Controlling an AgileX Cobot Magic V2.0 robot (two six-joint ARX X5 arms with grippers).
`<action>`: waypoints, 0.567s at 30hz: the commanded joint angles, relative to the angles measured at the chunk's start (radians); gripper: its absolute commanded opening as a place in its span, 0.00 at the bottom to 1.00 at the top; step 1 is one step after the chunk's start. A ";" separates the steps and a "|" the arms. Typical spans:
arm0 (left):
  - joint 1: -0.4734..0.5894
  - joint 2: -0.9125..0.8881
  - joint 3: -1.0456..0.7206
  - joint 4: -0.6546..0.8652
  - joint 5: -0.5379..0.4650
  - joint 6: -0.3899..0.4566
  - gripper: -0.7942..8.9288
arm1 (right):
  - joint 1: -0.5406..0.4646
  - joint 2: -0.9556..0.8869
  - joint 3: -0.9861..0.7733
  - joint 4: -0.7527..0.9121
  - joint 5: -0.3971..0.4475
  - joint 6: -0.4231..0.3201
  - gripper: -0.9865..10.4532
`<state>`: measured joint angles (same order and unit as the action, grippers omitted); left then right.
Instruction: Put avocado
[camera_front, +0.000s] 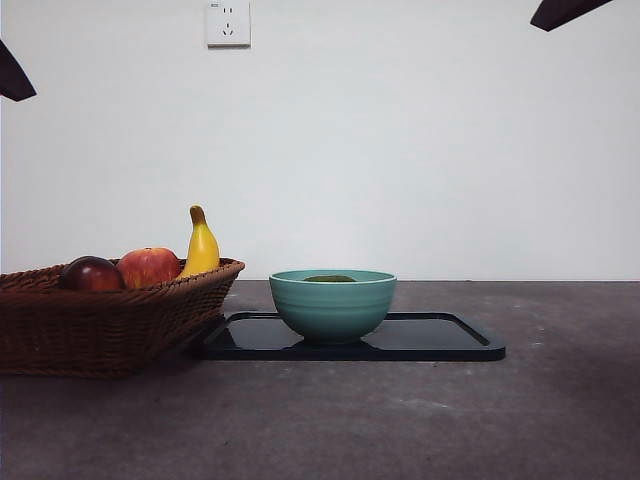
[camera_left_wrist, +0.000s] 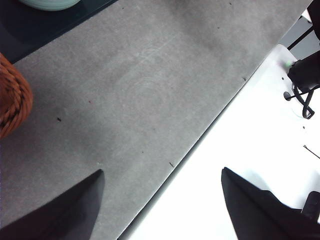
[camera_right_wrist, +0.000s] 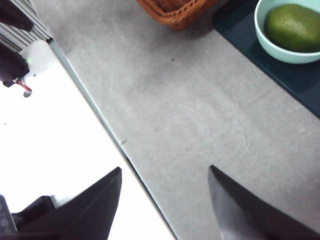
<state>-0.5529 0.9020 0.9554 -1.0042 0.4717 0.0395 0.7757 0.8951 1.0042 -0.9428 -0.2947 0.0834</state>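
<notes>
The avocado (camera_right_wrist: 293, 27), dark green and oval, lies inside the teal bowl (camera_front: 333, 305); in the front view only its top (camera_front: 330, 279) shows above the rim. The bowl (camera_right_wrist: 280, 52) stands on a black tray (camera_front: 440, 340). My left gripper (camera_left_wrist: 162, 207) is open and empty, high over the table's front edge, far from the bowl (camera_left_wrist: 50, 4). My right gripper (camera_right_wrist: 165, 205) is open and empty, also high over the table's edge. Both arms show only as black tips at the front view's top corners.
A wicker basket (camera_front: 100, 320) at the left holds a dark red-purple fruit (camera_front: 92, 274), a red-yellow apple (camera_front: 149, 267) and a banana (camera_front: 201, 245). The basket also shows in the left wrist view (camera_left_wrist: 12, 97) and the right wrist view (camera_right_wrist: 175, 12). A wall socket (camera_front: 228, 22) is on the back wall.
</notes>
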 joint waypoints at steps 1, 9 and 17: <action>-0.005 0.005 0.006 0.005 0.005 0.012 0.47 | 0.010 0.005 0.007 0.018 -0.003 0.010 0.33; -0.005 0.005 0.006 0.005 0.005 0.013 0.20 | 0.010 0.005 0.007 0.018 -0.003 0.010 0.16; -0.005 0.005 0.006 0.006 0.005 0.013 0.09 | 0.010 0.005 0.007 0.022 -0.003 0.011 0.09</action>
<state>-0.5529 0.9020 0.9554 -1.0039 0.4717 0.0395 0.7773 0.8948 1.0042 -0.9318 -0.2947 0.0845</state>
